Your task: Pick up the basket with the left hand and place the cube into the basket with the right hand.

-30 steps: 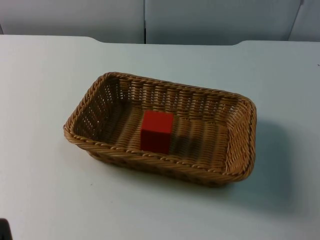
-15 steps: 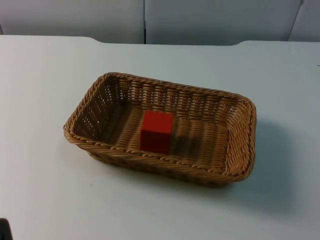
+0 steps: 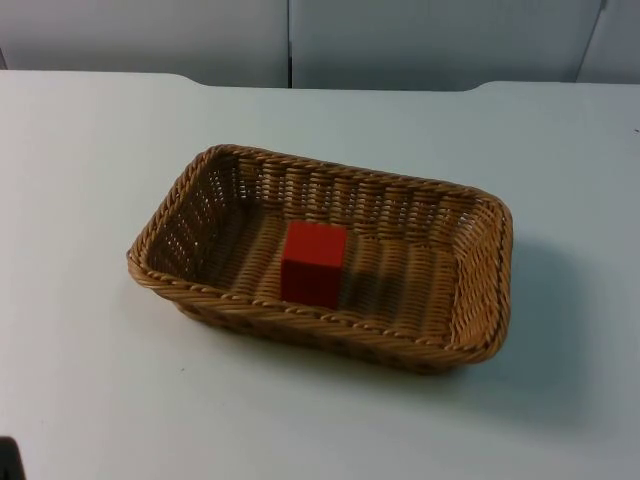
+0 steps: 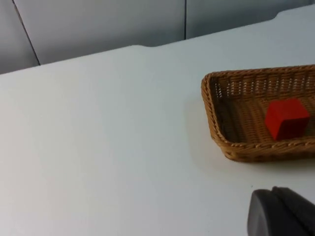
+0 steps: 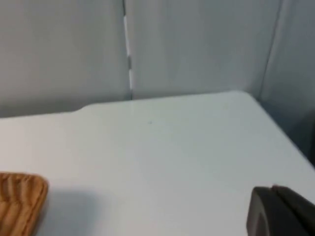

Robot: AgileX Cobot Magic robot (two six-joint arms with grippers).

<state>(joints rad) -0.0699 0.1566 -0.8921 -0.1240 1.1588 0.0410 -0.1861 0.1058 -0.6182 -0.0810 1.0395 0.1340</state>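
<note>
- Top view: a brown woven basket (image 3: 330, 318) sits on the white surface (image 3: 100, 380).
- A red cube (image 3: 314, 262) stands inside the basket, on its floor, near the middle. One side of the cube is close to the basket's near wall.
- A grey wall (image 3: 400, 40) stands at the far end of the surface.
- Left wrist view: the left tool (image 4: 280, 214) hangs over the bare surface (image 4: 98, 147). I cannot tell if this tool is apart or together.
- The basket (image 4: 211, 113) lies ahead of the left tool and off to one side, well apart from it. The tool does not touch the basket.
- The red cube (image 4: 287, 119) is in the basket, past the wall nearest the tool.
- Right wrist view: the right tool (image 5: 280, 211) hangs over the bare surface (image 5: 172, 147). I cannot tell if this tool is apart or together.
- One corner of the basket (image 5: 19, 196) shows, well apart from the right tool.
- The grey wall (image 5: 197, 44) stands far ahead of the right tool.
</note>
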